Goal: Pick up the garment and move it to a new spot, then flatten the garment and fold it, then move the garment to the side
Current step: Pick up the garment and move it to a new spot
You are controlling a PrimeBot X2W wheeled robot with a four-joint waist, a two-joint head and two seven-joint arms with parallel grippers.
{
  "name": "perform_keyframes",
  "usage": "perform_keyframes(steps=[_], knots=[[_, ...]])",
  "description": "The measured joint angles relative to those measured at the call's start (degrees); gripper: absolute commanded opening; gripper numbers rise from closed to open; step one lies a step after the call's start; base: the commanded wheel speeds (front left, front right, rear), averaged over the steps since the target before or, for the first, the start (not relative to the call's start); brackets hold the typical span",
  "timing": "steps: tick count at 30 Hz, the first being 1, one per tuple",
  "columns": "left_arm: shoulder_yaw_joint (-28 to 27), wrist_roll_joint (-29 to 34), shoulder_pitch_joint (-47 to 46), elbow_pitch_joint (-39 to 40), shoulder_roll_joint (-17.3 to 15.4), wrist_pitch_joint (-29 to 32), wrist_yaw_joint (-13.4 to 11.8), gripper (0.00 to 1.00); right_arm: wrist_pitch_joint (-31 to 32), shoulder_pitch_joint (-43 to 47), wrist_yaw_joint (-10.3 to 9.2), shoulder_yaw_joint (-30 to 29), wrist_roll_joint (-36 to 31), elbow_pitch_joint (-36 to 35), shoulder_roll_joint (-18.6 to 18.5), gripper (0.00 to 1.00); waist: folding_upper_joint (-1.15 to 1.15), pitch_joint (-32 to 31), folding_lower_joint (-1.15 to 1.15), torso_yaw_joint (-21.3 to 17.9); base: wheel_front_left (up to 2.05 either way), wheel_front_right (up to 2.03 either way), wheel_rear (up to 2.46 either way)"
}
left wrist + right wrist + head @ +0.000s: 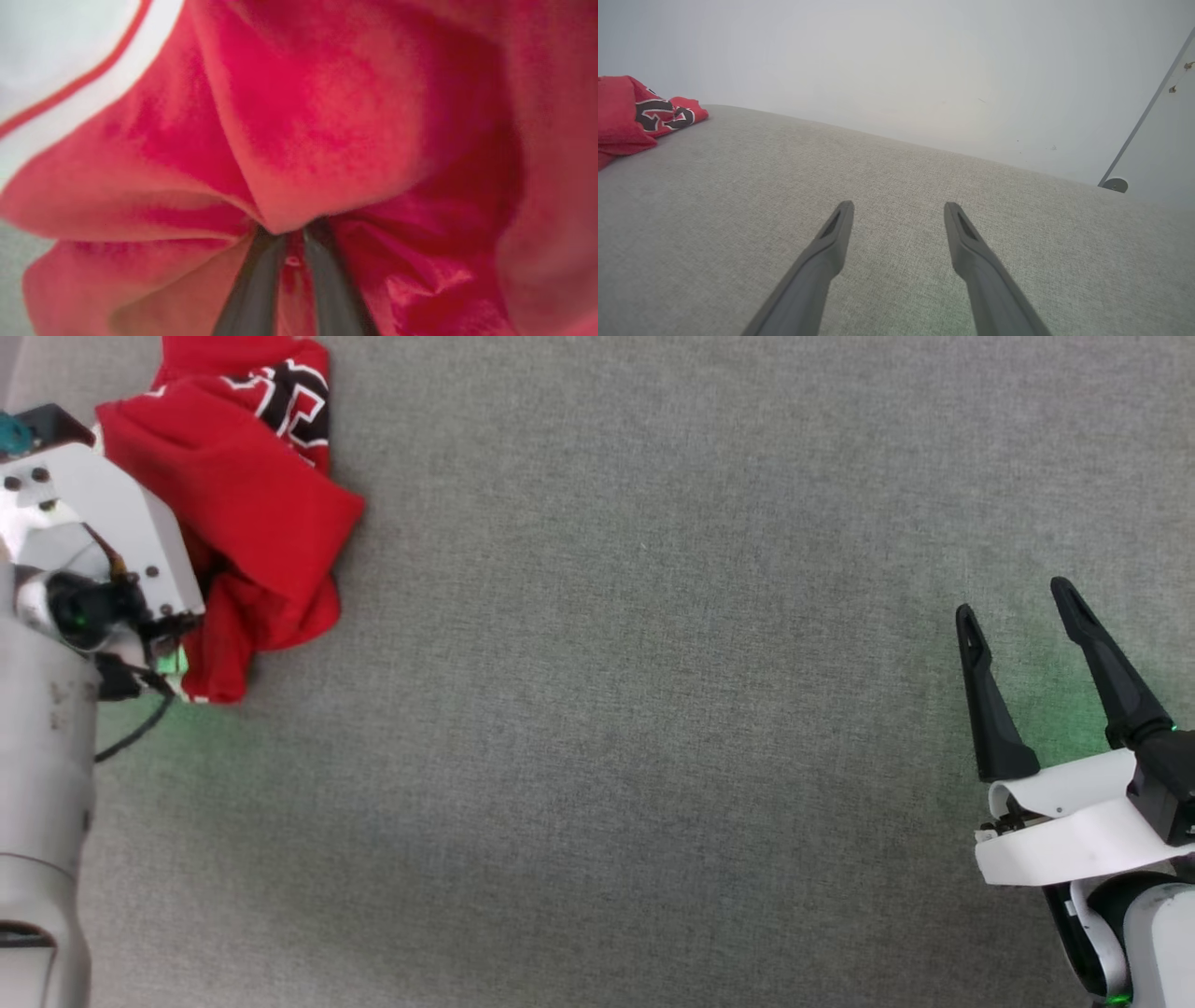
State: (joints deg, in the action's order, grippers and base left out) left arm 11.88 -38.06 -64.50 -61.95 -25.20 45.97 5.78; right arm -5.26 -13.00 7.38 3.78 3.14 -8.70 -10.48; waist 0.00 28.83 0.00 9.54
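The garment (252,495), a red shirt with black white-outlined lettering, lies crumpled at the top left of the grey cloth surface (653,709). My left arm's white wrist housing (103,532) sits over its left side and hides the fingers there. In the left wrist view, my left gripper (289,231) has its two dark fingers close together, with a fold of the red garment (327,116) pinched between them and a white, red-striped trim (93,88) at the upper left. My right gripper (1016,604) stands open at the lower right, far from the garment (630,112), with nothing between its fingers (899,205).
The grey surface stretches wide between the two arms. In the right wrist view its far edge (924,144) meets a pale wall, and a thin slanted pole with a round foot (1115,185) stands at the right.
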Motion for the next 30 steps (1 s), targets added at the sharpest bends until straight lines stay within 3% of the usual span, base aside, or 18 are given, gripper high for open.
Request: perform_keyframes(steps=[17, 30], knots=[[1.7, 2.5, -6.0, 3.6, -3.4, -11.7, 0.8, 0.00, -3.8, 1.8, 0.00, 0.4, 2.4, 6.8, 3.2, 1.00, 0.00, -9.8, 0.00, 2.0, 0.00, 0.00, 0.00], [4.1, 5.7, -10.5, 11.3, -3.1, -20.6, 0.8, 0.00, -6.5, 3.4, 0.00, -0.8, 3.0, 10.6, 5.7, 1.00, 0.00, -19.3, 0.00, 3.0, 0.00, 0.00, 0.00]])
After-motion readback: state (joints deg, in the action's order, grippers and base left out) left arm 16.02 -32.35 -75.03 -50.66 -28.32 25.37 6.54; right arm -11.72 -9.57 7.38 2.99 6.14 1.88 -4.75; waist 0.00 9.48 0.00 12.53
